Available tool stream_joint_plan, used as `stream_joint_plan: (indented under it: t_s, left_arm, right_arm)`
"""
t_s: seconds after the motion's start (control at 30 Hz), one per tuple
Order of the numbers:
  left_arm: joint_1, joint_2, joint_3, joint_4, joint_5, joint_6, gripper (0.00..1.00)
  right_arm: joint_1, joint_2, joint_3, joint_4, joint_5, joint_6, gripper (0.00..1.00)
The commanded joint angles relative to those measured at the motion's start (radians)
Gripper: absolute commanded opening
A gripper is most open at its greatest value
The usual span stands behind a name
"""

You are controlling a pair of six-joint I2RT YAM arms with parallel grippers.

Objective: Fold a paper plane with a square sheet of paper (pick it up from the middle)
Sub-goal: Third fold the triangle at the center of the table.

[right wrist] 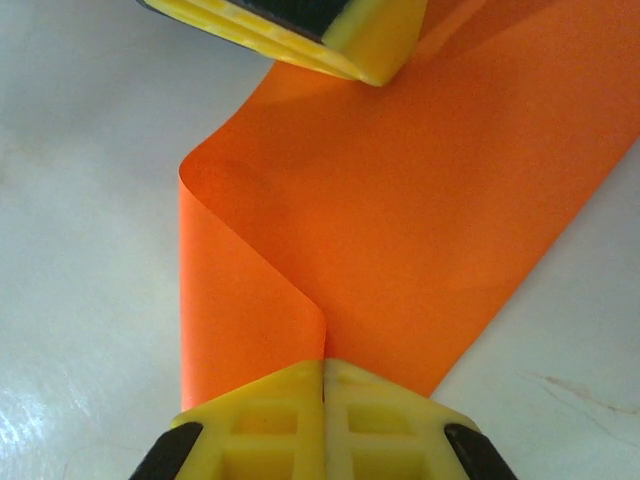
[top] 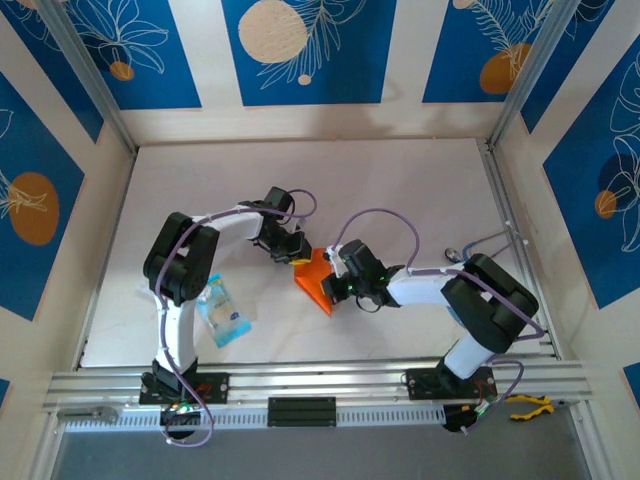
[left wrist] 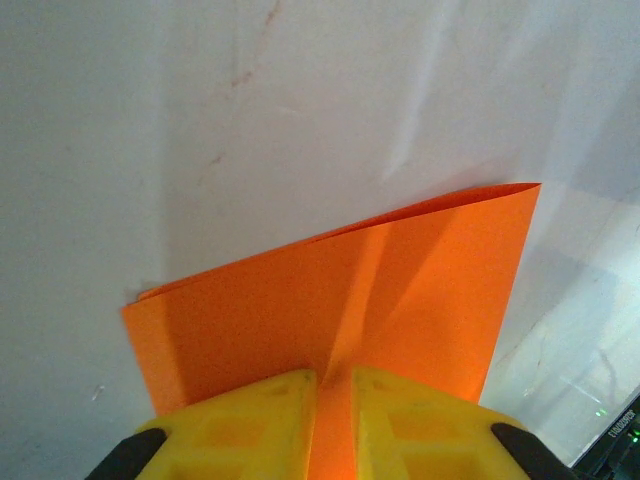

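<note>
- Only the right jaws, not the left, are clamped on the square sheet of paper point(top: 314, 280), which spans the gap between them over the bench point(top: 400, 190).
- Left jaws are part open over one edge, with the sheet fanning out ahead of them.
- Right jaws are pressed together on a doubled-over part, and a soft loop curls just ahead of them.
- Progress looks early: the sheet is bent over, but there is no pointed nose or wings, so nearly all the folding remains.
</note>
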Motion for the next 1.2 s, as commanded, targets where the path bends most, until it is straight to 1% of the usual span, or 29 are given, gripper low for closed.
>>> stream_joint_plan:
  t_s: [0.0,0.87,1.17]
  left_arm:
    - [-0.006,-0.007,-0.03,-0.038,-0.053,0.0,0.21]
    - [-0.005,-0.014,-0.036,-0.036,-0.056,-0.001,0.21]
    - [-0.005,-0.033,0.011,-0.049,-0.045,-0.001,0.22]
  right_arm:
    - [-0.002,0.011,-0.008,0.0,0.004,0.011,0.01]
    - [-0.002,0.042,0.002,-0.01,0.009,0.012,0.01]
    - [-0.001,0.048,0.001,-0.019,0.014,0.018,0.01]
